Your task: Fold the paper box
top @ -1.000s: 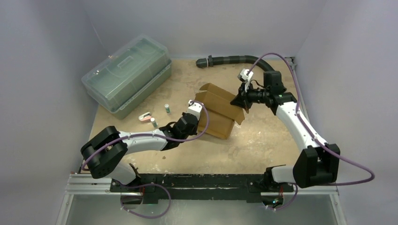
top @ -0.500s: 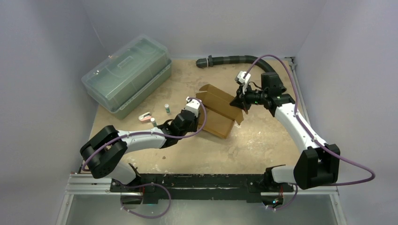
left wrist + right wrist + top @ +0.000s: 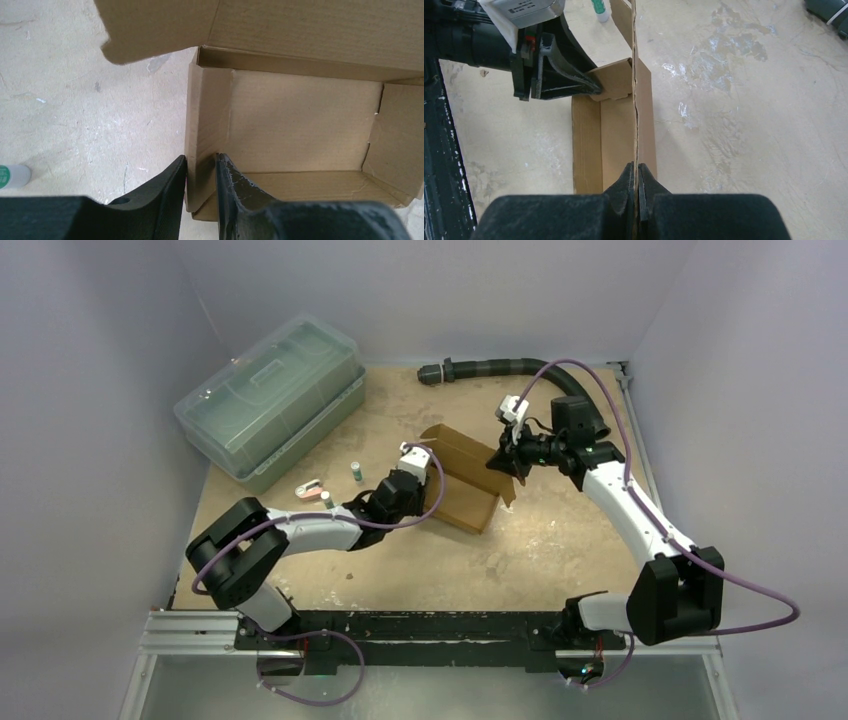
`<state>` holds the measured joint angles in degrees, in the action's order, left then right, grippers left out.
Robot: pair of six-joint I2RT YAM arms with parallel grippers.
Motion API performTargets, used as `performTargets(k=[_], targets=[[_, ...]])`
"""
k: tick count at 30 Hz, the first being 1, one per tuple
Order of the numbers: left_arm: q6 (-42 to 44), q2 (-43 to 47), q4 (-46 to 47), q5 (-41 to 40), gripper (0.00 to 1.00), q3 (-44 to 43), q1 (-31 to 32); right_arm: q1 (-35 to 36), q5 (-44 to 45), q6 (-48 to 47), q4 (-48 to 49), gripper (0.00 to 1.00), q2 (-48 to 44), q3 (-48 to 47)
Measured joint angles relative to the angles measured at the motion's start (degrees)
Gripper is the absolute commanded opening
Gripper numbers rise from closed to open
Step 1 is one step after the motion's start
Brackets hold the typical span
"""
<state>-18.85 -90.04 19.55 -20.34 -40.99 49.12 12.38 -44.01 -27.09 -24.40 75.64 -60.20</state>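
Observation:
The paper box (image 3: 465, 485) is a brown cardboard carton lying open in the middle of the table, its lid panel raised. In the left wrist view I look into the paper box (image 3: 300, 125). My left gripper (image 3: 201, 159) straddles its left end wall, jaws a little apart, with the outer finger (image 3: 172, 180) against the wall's outside. From above, the left gripper (image 3: 428, 485) is at the box's left end. My right gripper (image 3: 636, 167) is shut on the edge of the upright lid panel (image 3: 634, 75), seen edge-on. It holds that panel at the box's far right (image 3: 497, 462).
A large clear greenish lidded bin (image 3: 270, 410) stands at the back left. Two small bottles (image 3: 355, 472) (image 3: 327, 500) and a pink-and-white piece (image 3: 308, 489) lie left of the box. A black ribbed hose (image 3: 500, 368) runs along the back edge. Walls close in on three sides.
My left gripper has moved from the box's near left corner to its left end wall, jaws wider. My right gripper has stayed almost still on the lid panel.

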Motion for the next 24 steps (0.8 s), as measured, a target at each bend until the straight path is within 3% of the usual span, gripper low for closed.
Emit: performTargets(k=[5, 18, 24], targets=[[0.55, -2.43, 0.55, -1.14, 0.00, -1.36, -0.15, 0.35, 0.44, -0.04, -0.09, 0.00, -0.70, 0.72], [3.48, -9.16, -1.92, -13.84, 0.00, -7.61, 4.68, 1.99, 2.16, -0.09, -0.46, 0.00, -2.64, 1.64], [3.39, -10.75, -3.72, -15.76, 0.18, -9.25, 5.01, 2.21, 2.99, 0.48, -0.37, 0.00, -2.64, 1.66]])
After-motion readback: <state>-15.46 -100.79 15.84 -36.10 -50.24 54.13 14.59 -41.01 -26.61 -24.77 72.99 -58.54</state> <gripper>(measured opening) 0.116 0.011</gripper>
